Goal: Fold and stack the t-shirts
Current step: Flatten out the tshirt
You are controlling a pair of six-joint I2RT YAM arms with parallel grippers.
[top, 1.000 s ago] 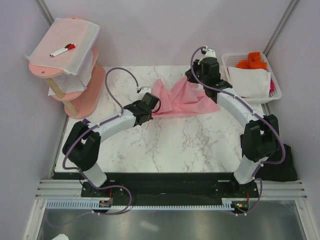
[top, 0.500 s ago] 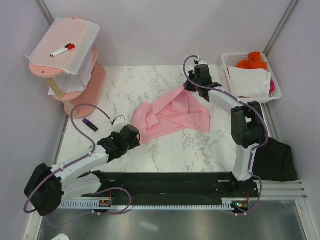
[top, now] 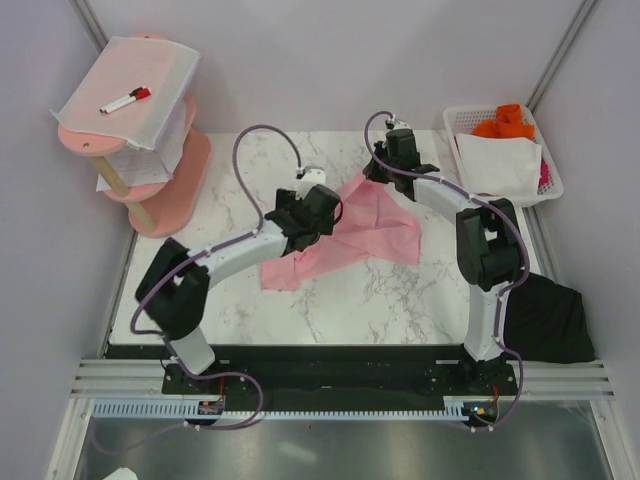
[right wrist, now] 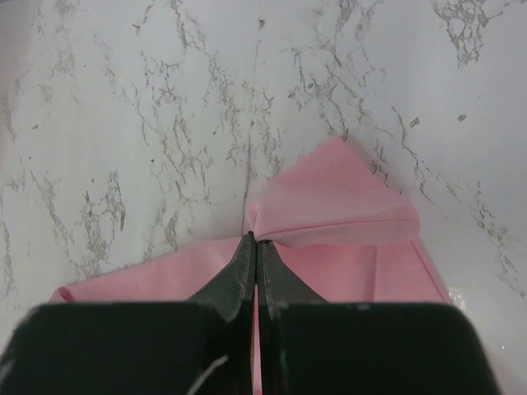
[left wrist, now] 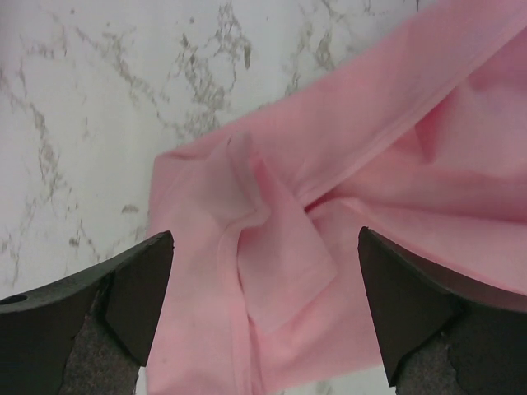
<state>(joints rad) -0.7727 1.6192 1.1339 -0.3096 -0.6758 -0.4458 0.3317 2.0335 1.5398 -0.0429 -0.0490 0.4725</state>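
The left fingers (left wrist: 136,288) have just let go and now stand wide above the pink shirt (top: 365,235), which lies crumpled in the middle of the desk (top: 340,300). The right fingers (right wrist: 243,280) stay clenched on its far edge. It looks ready for spreading flat. The black shirt (top: 545,320) lies off the near right corner.

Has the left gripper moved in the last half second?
Yes. The left gripper has swung toward the table's far side and rightward, now open over the pink t-shirt.

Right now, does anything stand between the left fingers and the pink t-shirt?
Nothing visible does. The left fingers hang open directly over the crumpled pink t-shirt; only cloth and marble table lie beneath.
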